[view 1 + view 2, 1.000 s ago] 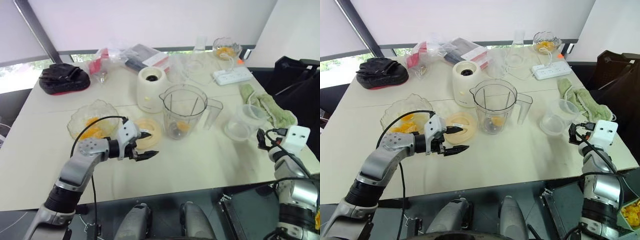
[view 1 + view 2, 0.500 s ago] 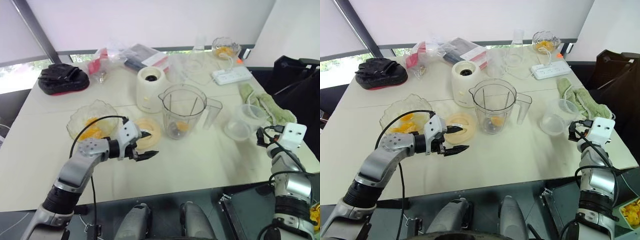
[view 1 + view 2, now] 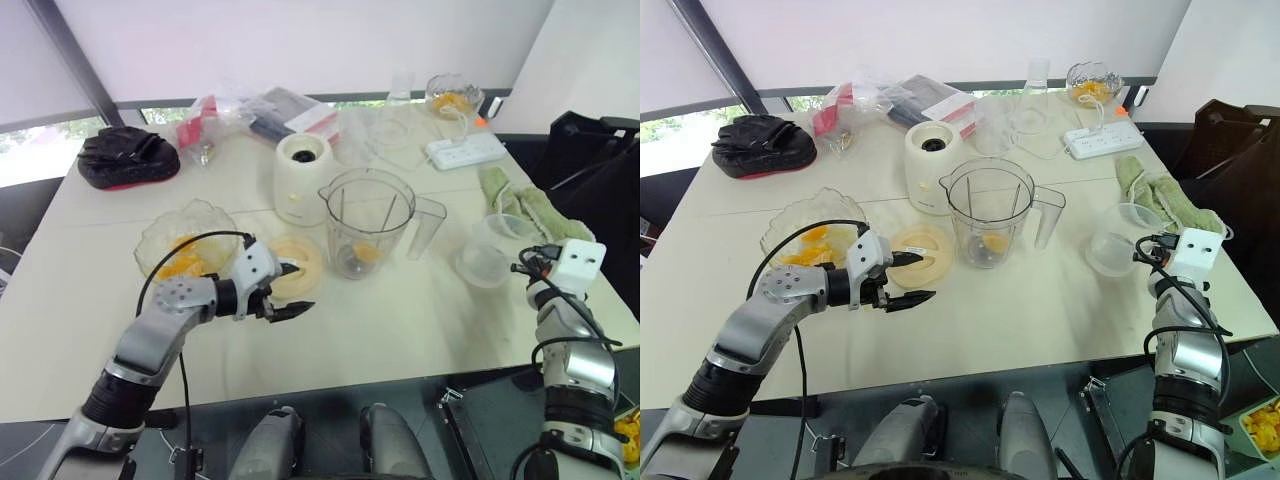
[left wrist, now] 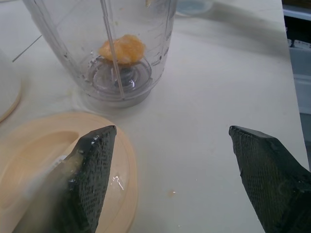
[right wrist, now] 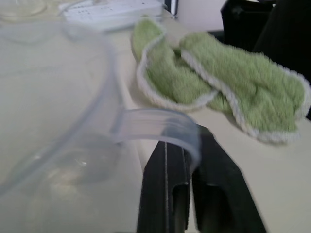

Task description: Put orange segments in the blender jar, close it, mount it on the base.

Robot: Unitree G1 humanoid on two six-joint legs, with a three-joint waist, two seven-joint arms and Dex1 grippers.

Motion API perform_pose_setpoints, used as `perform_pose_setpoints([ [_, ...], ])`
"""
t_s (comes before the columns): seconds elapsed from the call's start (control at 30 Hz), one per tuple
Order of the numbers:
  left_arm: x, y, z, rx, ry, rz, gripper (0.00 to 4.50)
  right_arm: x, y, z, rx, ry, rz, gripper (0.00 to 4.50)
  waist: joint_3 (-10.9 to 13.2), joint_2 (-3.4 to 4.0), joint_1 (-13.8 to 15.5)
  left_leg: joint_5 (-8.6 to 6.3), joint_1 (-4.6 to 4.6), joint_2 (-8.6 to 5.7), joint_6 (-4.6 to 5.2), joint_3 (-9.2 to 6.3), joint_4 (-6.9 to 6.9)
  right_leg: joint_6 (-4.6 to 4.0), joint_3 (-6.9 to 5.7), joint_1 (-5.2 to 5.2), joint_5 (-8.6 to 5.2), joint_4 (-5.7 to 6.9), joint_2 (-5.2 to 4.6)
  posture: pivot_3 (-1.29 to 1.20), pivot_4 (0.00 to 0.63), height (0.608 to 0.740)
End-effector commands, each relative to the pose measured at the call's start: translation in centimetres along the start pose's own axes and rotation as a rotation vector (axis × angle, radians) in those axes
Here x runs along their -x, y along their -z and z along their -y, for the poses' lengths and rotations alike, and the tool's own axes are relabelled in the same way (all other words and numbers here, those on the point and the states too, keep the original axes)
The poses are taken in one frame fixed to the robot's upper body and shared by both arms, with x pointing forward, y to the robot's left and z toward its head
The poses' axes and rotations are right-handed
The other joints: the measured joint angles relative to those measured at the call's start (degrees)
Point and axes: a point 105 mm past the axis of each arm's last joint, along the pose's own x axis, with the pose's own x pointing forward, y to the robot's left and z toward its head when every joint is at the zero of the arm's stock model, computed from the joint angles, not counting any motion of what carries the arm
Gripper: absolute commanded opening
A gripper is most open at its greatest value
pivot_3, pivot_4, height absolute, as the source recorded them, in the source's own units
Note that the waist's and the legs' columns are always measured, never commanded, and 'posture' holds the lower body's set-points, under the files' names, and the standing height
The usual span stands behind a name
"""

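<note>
The blender jar (image 3: 368, 220) stands upright mid-table with one orange segment (image 4: 122, 48) lying at its blade. More orange segments (image 3: 180, 262) fill a wavy glass bowl (image 3: 150, 240) to its left. The cream base (image 3: 303, 178) stands just behind the jar. My left gripper (image 3: 300, 288) hovers open and empty low over the table, one finger above the pale-yellow lid (image 3: 312, 256). At the table's right side my right gripper (image 3: 1140, 250) is shut on the handle of a small clear cup (image 5: 58, 97).
A green towel (image 3: 525, 210) lies behind the cup near the right table edge. A white power strip (image 3: 465, 150), a glass bowl of fruit (image 3: 452, 98), plastic bags (image 3: 250, 110) and a black bundle (image 3: 128, 157) line the back of the table.
My right gripper went from open to shut at the clear cup's handle. The left arm stayed where it was.
</note>
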Motion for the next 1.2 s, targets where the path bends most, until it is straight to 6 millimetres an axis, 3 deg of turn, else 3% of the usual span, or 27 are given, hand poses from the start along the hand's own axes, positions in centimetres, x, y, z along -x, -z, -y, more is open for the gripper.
perform_pose_setpoints([
  [0.03,0.2,-1.2,-0.2,-0.055,-0.008,0.024,3.89,0.1,0.0,0.6,0.009,0.026,-0.001,0.03,0.00,0.00,0.26,0.00,0.00,0.00,0.00,-0.02,0.00,0.00,-0.01,0.03,0.00,-0.02,0.00,0.00,0.150,0.740],
  [0.2,0.3,-0.9,-0.2,-0.058,-0.013,0.021,3.89,0.1,-0.2,0.6,-0.002,0.037,0.007,0.03,0.00,0.00,0.17,0.00,0.01,0.00,0.01,-0.01,-0.01,0.00,-0.01,0.09,0.01,-0.17,0.01,0.00,0.150,0.740],
  [0.33,0.5,-0.8,-0.4,-0.057,-0.021,0.020,3.89,0.1,-1.7,0.4,-0.023,0.046,0.060,0.03,0.00,0.00,0.18,0.00,0.01,0.00,0.01,-0.01,-0.06,-0.01,-0.01,0.09,0.01,-0.21,0.00,0.00,0.150,0.740],
  [0.8,0.9,-0.7,-2.3,-0.038,-0.078,0.027,3.89,0.1,-11.8,-0.9,-0.124,0.073,0.353,0.03,0.12,0.20,-0.17,0.17,0.04,0.01,-0.26,0.00,-0.63,-0.01,0.01,-0.14,0.02,-0.32,0.00,0.00,0.150,0.740],
  [0.93,0.9,-0.9,-2.8,-0.037,-0.094,0.033,3.89,0.3,-17.9,-2.8,-0.067,-0.035,0.474,0.03,0.22,0.35,-0.59,0.18,0.01,0.02,-0.28,0.06,-0.71,-0.01,0.02,-0.22,0.02,-0.33,-0.02,0.00,0.150,0.740],
  [1.1,0.8,-0.9,-3.0,-0.043,-0.095,0.036,3.89,0.2,-21.1,-5.0,0.061,-0.154,0.505,0.03,0.22,0.36,-1.10,0.17,0.01,0.04,-0.27,0.06,-0.74,-0.01,0.00,-0.22,0.02,-0.35,-0.01,0.00,0.150,0.740],
  [1.2,0.9,-1.0,-3.3,-0.044,-0.107,0.049,3.89,0.8,-23.5,-7.5,0.188,-0.277,0.537,0.03,0.27,0.40,-1.21,0.17,-0.01,0.04,-0.25,0.08,-0.74,-0.01,0.00,-0.22,0.02,-0.40,-0.01,0.00,0.150,0.740],
])
